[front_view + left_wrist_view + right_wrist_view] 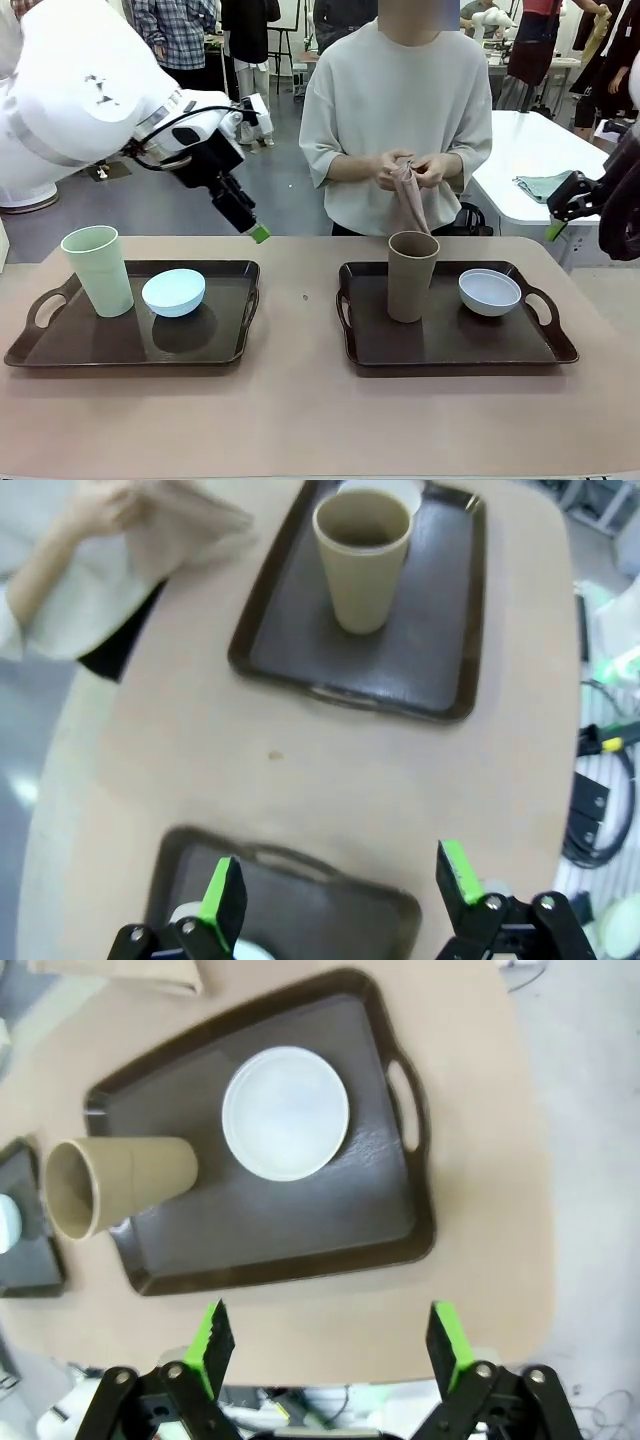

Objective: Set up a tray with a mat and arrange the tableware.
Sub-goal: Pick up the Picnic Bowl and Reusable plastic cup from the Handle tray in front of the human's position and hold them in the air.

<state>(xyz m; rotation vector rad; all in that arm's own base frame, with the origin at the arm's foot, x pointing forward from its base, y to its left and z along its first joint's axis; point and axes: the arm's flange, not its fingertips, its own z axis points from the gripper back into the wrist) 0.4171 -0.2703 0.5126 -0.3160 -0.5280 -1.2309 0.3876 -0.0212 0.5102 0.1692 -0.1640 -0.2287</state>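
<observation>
- My left claw (340, 880) hangs released, empty, above the far right corner of the left tray (30, 350).
- My right claw (330, 1345) is released too, holding nothing, out to the right of the right tray (450, 350).
- The left tray holds the pale green tumbler (98, 270) and, to its right, the light blue bowl (173, 292).
- The right tray holds the taupe tumbler (412, 275) and, to its right, the greyish-white bowl (489, 291).
- On the far side, the person's 2 hands hold a cloth (408, 205).
</observation>
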